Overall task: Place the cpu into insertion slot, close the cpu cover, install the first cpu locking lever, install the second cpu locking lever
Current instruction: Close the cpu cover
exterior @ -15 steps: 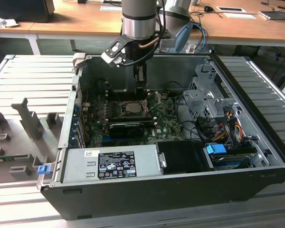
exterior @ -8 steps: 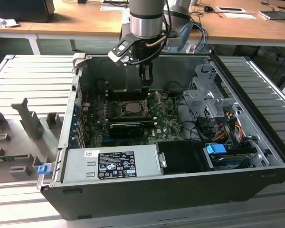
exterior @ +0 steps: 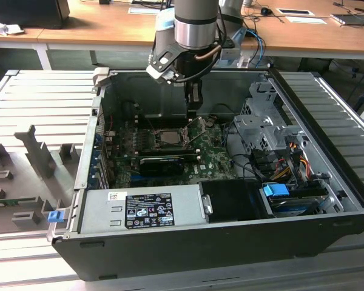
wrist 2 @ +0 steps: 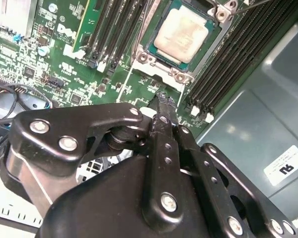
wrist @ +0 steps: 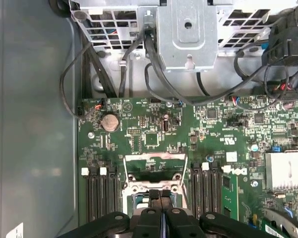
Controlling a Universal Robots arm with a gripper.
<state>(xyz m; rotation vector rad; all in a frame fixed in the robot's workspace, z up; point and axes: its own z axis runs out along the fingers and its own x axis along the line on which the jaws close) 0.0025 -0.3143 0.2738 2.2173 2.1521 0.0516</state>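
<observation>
Shows the cpu [wrist 2: 181,34] seated flat in the insertion slot [wrist 2: 145,53]. Finds the tool [exterior: 194,112] pinched narrow and empty, at one o'clock from the slot in the exterior view, likely serving as one slim pushing tip.

A grey metal desk [exterior: 42,103] with long ribbed slats fills most of the exterior view. An open black computer case [exterior: 188,245] lies on its side in the middle of the desk, its open face turned upward. The slats run out past the case toward both the exterior view's left and right. On the left stretch stand several grey fixture blocks: 1 tall stepped upright [exterior: 39,153], a shorter one [exterior: 67,153] near it, and low blocks [exterior: 23,217] closer to the front edge. A small blue piece [exterior: 54,215] sits just beside the case's front left corner. Behind the metal desk runs a wooden desk [exterior: 97,27] carrying papers and a dark box [exterior: 33,12].
</observation>
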